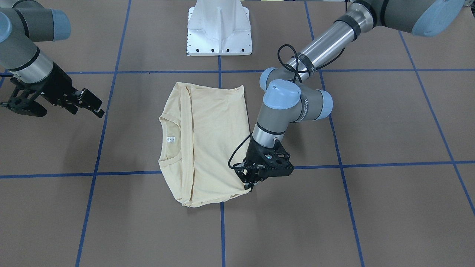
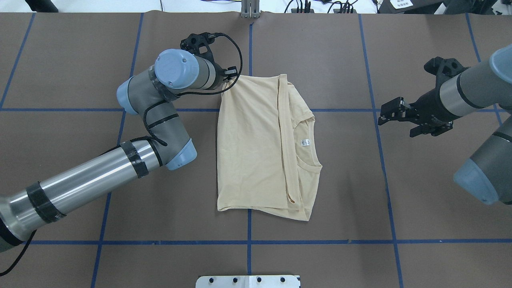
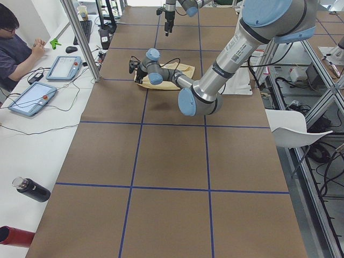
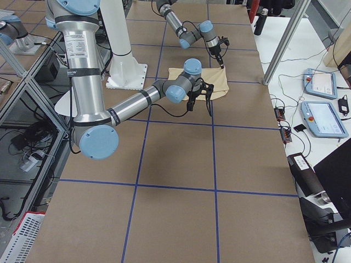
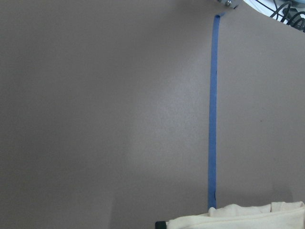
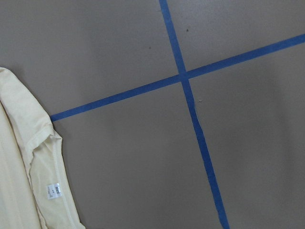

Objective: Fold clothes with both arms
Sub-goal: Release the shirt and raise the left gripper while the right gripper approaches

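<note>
The left arm (image 2: 132, 160) stretches toward the far edge of the table (image 2: 344, 52), wrist bent down, left gripper (image 1: 249, 185) pinching a corner of the T-shirt (image 2: 256, 148). The right gripper (image 2: 396, 124) hangs above the table's right end, jaws parted.

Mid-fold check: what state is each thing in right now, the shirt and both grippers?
T-shirt: folded into a rough rectangle, lying flat on the table, plain side up, print hidden.
Neck label: exposed, facing up.
Left gripper: down at one corner of the T-shirt, apparently shut on it.
Right gripper: open, empty, apart from the T-shirt.
</note>
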